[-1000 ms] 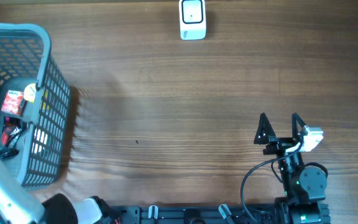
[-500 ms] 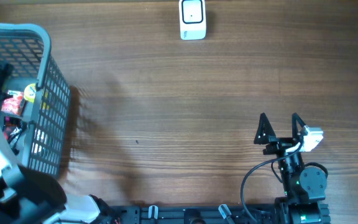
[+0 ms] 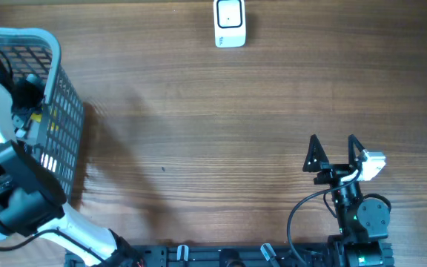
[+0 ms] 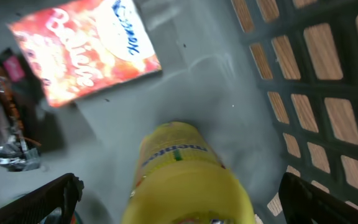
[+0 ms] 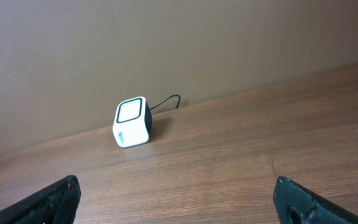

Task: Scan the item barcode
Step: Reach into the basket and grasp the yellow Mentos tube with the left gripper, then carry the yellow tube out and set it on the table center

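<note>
In the left wrist view a yellow Mentos tube (image 4: 182,177) lies on the grey basket floor, right between my left gripper's (image 4: 182,202) wide-open fingers, with gaps on both sides. A red snack packet (image 4: 86,50) lies beyond it and a dark wrapper (image 4: 5,106) to the left. From overhead, my left gripper (image 3: 27,100) is down inside the grey basket (image 3: 65,96) and the arm hides most of the items. The white scanner (image 3: 230,24) stands at the table's far edge. My right gripper (image 3: 333,144) rests open and empty at the near right, facing the scanner (image 5: 132,122).
The basket's lattice wall (image 4: 303,81) rises close to the right of the left gripper. The scanner's cable (image 5: 166,102) runs off behind it. Bare wooden table (image 3: 221,133) lies between the basket and the right arm.
My left arm has swung from the near left corner up over the basket and lowered its gripper inside, now covering the items. The right arm has not moved.
</note>
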Tool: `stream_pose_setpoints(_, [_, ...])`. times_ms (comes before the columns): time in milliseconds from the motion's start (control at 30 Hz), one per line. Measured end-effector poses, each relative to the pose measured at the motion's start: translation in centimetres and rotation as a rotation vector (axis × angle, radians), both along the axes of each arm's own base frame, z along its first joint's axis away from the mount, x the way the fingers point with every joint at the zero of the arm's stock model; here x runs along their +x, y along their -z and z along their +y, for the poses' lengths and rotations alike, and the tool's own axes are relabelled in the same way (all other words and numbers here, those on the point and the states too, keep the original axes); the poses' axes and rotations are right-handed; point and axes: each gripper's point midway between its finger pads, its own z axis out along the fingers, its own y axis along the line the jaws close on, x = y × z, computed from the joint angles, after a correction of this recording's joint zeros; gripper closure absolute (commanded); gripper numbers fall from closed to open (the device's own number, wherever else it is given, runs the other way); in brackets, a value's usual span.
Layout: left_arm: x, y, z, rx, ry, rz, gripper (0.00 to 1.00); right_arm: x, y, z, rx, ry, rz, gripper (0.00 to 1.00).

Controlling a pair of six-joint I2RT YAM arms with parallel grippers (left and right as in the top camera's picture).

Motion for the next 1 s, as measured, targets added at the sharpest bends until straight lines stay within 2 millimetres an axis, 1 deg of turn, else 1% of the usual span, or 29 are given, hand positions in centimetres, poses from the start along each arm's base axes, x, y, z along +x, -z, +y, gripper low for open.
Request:
stream_pose_setpoints(33, [0.1,0.4,-0.1,-0.004,0.004,0.006,0.01,0.0,0.0,0.0,0.0,0.0,0.0,0.0])
stream_pose_setpoints(67, [0.2,0.8,-0.2,-0.008,0.007,0.013,0.03,0.0,0.0,0.0,0.0,0.0,0.0,0.0])
stream_pose_setpoints(100, [0.2,1.7,-0.4,-0.02,0.009,0.033,0.11,0.0,0.0,0.0,0.0,0.0,0.0,0.0])
stream_pose_setpoints(167, [0.1,2.4,-0.4,-0.027,0.011,0.047,0.22,0.0,0.0,0.0,0.0,0.0,0.0,0.0])
stream_pose_setpoints(200, [0.1,2.6,-0.4,-0.029,0.016,0.051,0.28,0.0,0.0,0.0,0.0,0.0,0.0,0.0])
stream_pose_setpoints(267, [0.1,2.6,-0.4,-0.027,0.027,0.054,0.3,0.0,0.0,0.0,0.0,0.0,0.0,0.0])
stream_pose_setpoints(300, [0.1,2.6,-0.4,-0.028,0.024,0.054,0.36,0.0,0.0,0.0,0.0,0.0,0.0,0.0])
stream_pose_setpoints(400, [0.1,2.6,-0.4,-0.029,0.026,0.056,0.45,0.0,0.0,0.0,0.0,0.0,0.0,0.0])
stream_pose_setpoints(533, [0.0,2.7,-0.5,-0.031,0.028,0.061,0.5,0.0,0.0,0.0,0.0,0.0,0.0,0.0])
stream_pose_setpoints(600, [-0.2,2.7,-0.6,-0.035,0.027,0.069,0.55,0.0,0.0,0.0,0.0,0.0,0.0,0.0])
stream_pose_setpoints(733, [-0.5,2.2,-0.7,-0.035,0.028,0.068,0.52,0.0,0.0,0.0,0.0,0.0,0.0,0.0])
stream_pose_setpoints(767, [-0.5,1.5,-0.7,-0.028,0.028,0.055,0.53,0.0,0.0,0.0,0.0,0.0,0.0,0.0])
stream_pose_setpoints(833, [-0.4,-0.8,-0.7,0.001,0.027,0.007,0.53,0.0,0.0,0.0,0.0,0.0,0.0,0.0])
stream_pose_setpoints(900, [-0.4,-4.3,-0.8,0.043,0.028,-0.071,0.53,0.0,0.0,0.0,0.0,0.0,0.0,0.0])
stream_pose_setpoints(933, [-0.6,-7.7,-0.9,0.086,0.028,-0.143,0.55,0.0,0.0,0.0,0.0,0.0,0.0,0.0])
stream_pose_setpoints(967, [-0.8,-10.5,-1.0,0.121,0.029,-0.207,0.56,0.0,0.0,0.0,0.0,0.0,0.0,0.0])
stream_pose_setpoints(1000, [-1.1,-12.8,-1.3,0.148,0.026,-0.26,0.57,0.0,0.0,0.0,0.0,0.0,0.0,0.0])
